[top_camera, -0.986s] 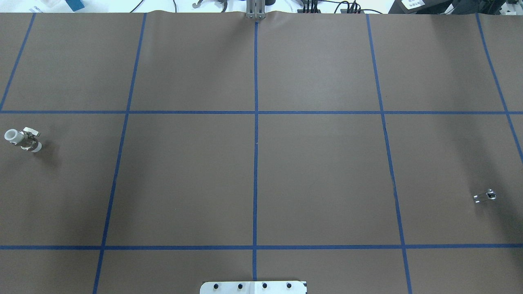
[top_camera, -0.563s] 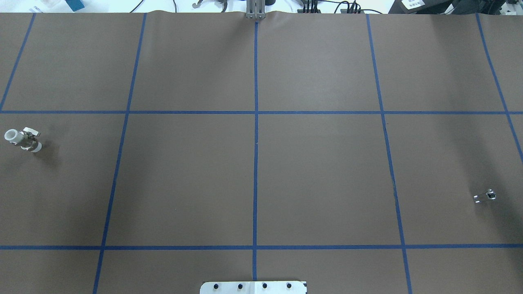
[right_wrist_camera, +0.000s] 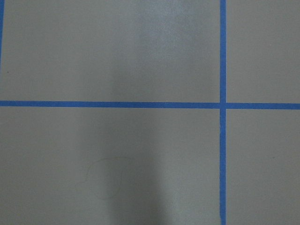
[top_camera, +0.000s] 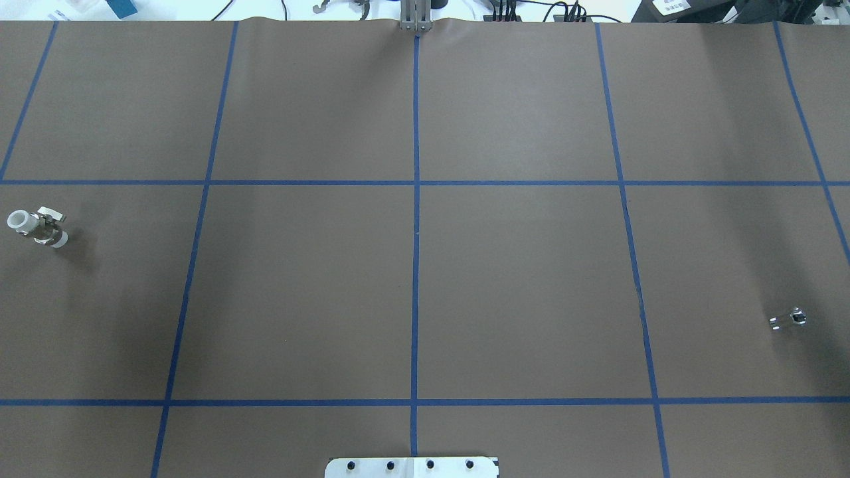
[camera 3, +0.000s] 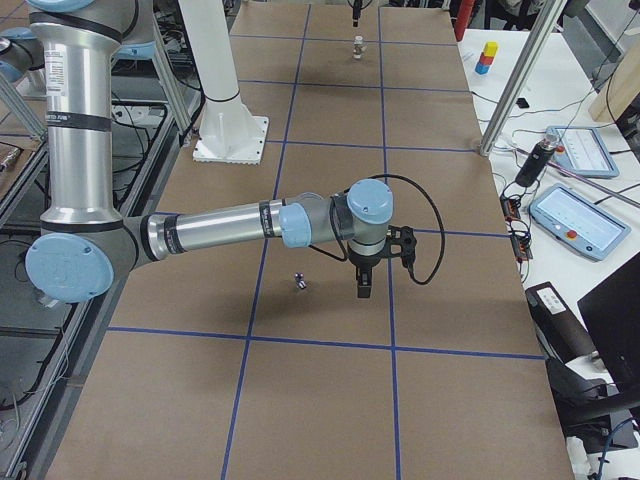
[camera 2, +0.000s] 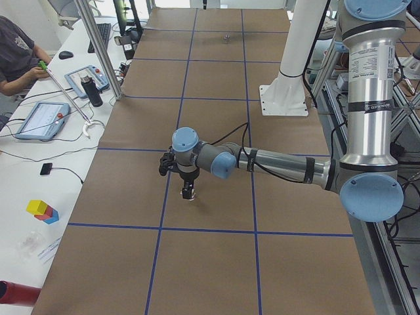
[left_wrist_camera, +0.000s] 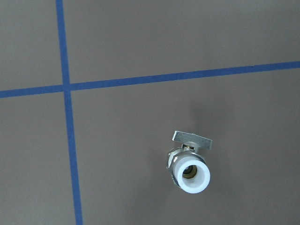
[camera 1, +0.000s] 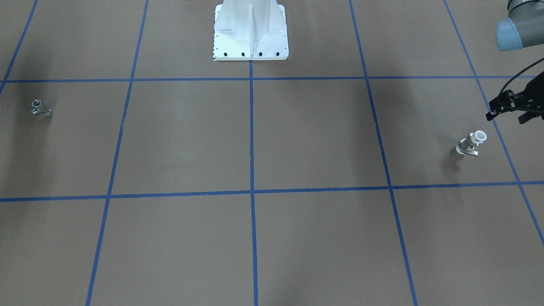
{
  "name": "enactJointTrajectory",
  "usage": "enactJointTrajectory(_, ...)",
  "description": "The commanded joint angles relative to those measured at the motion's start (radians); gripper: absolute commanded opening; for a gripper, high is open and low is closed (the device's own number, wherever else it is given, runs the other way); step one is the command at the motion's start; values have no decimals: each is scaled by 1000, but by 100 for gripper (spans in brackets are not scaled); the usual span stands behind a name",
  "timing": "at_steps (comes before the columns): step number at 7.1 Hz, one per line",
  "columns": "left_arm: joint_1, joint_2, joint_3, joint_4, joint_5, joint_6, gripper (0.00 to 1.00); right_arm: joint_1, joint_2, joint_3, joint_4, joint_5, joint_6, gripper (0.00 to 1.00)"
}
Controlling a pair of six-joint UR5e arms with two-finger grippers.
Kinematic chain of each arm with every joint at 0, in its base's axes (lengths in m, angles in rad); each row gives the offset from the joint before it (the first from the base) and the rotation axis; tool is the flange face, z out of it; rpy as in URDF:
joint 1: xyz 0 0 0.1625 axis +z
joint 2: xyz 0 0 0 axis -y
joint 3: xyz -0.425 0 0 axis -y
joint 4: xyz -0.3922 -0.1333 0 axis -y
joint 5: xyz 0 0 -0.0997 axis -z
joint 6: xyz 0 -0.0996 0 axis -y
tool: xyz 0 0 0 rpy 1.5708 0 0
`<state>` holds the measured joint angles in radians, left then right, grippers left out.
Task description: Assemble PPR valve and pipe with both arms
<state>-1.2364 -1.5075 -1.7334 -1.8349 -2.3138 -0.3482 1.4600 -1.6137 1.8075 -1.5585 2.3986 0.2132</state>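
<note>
1. Black two-finger left gripper (camera 2: 188, 191), on the grey tubular left arm (camera 2: 282, 165) with light-blue joint caps. It points straight down over the left end of the table. Its fingers are spread wide open.

2. PPR valve (left_wrist_camera: 189, 168), a small fitting with white plastic ring ends, a brass-grey metal middle and a flat pale tab handle. It stands upright at the left end of the table with its white mouth up and the tab out to one side. It is close under the left gripper and we see it clear of the fingers.

3. Black right gripper (camera 3: 362, 288), on the grey right arm (camera 3: 220, 228). It points down over the right end. Here we cannot tell its state.

4. Pipe (camera 3: 299, 282), a tiny shiny chrome-silver fitting. It stands upright on the table just beside the right gripper, apart from it and well apart from the valve.

5. Table (top_camera: 518, 279), covered in brown paper and squared off with blue tape (top_camera: 416, 265).

6. White bolted pedestal (camera 1: 250, 29), at the middle of the robot's edge.

7. White desk (camera 2: 26, 164) beyond the far edge, where we note a blue-rimmed tablet (camera 3: 575, 215), yellow, red and blue blocks (camera 2: 42, 211) and a seated person (camera 2: 16, 49)
</note>
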Motion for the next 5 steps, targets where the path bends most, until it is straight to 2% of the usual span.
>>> enactJointTrajectory(1, 26, -37, 76, -55, 14, -8, 100, -3, 0, 0, 1, 1, 0, 100)
enactJointTrajectory(5, 78, -56, 97, -70, 13, -28, 99, -4, 2, 0, 2, -1, 0, 100)
